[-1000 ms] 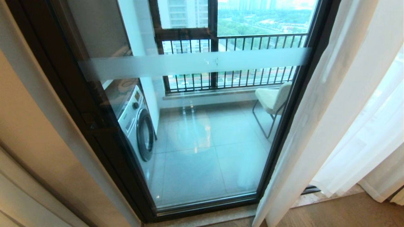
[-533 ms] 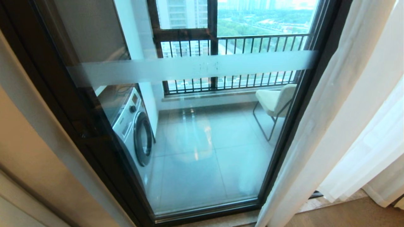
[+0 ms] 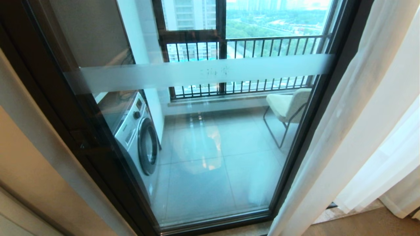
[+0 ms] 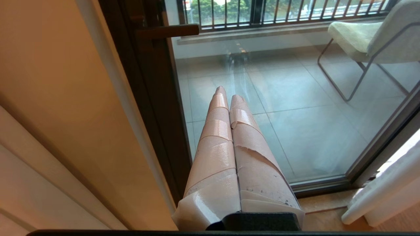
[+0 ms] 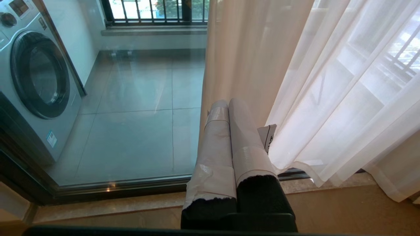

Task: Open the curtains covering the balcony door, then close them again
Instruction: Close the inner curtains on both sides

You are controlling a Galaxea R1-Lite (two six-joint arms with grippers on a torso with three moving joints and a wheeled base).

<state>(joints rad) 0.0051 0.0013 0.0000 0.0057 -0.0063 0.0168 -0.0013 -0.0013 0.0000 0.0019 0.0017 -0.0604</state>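
The balcony door (image 3: 210, 137) fills the head view: glass in a dark frame with a frosted white band (image 3: 197, 73). The sheer white curtains (image 3: 357, 124) hang gathered at the right, leaving this glass panel uncovered. Neither arm shows in the head view. In the left wrist view my left gripper (image 4: 229, 93) is shut and empty, pointing at the glass near the door's left frame (image 4: 154, 98). In the right wrist view my right gripper (image 5: 228, 103) is shut and empty, just in front of the curtains' (image 5: 328, 88) left edge, not touching it as far as I can see.
Behind the glass stand a washing machine (image 3: 137, 137) at the left, a cream chair (image 3: 287, 106) at the right and a black railing (image 3: 262, 49). A beige wall (image 3: 29, 157) flanks the door on the left. A stone sill (image 5: 115, 205) runs along the door's foot.
The whole head view has shifted: the door and curtain loom slightly larger and sit lower, so the camera has moved closer. The curtains hang as before.
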